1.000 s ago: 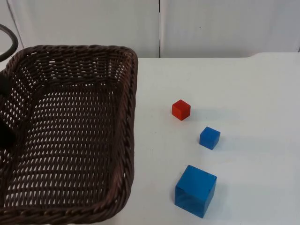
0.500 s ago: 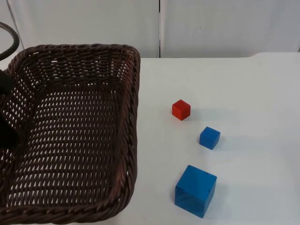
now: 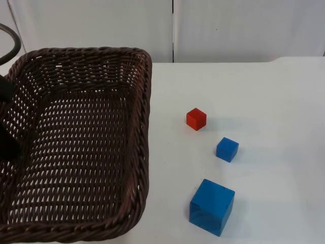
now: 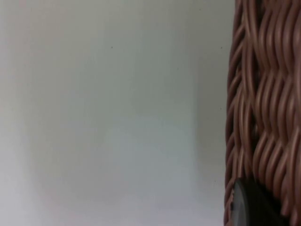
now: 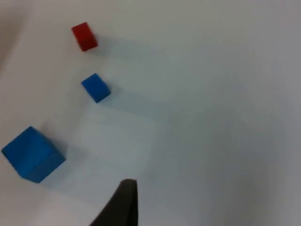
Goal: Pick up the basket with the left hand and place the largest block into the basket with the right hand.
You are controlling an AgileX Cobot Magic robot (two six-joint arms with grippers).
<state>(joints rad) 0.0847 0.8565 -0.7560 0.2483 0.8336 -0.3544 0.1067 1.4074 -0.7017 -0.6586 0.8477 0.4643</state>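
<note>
The dark brown wicker basket (image 3: 76,142) takes up the left side of the white table (image 3: 264,101), its far rim close to the grey partition wall (image 3: 244,30) and its near rim at the table's front edge. Nothing lies inside it; the woven floor and walls are bare. In the left wrist view its braided rim (image 4: 263,108) stands right against the black fingertip.

To the right of the basket, three blocks sit apart on the table in a loose line running from the middle toward the front edge. The small red block (image 3: 196,119) is farthest back, the small blue block (image 3: 227,149) is a little nearer and to the right, and the largest blue block (image 3: 212,206) sits nearest the front edge, just right of the basket's near right corner. The right wrist view looks down on the same three: red block (image 5: 84,36), small blue block (image 5: 96,87), largest blue block (image 5: 33,154).

The left gripper (image 3: 6,137) is at the basket's left wall, clamped on its rim. The right gripper hangs above the table right of the blocks, touching none of them; whether its fingers are apart or together cannot be told.
</note>
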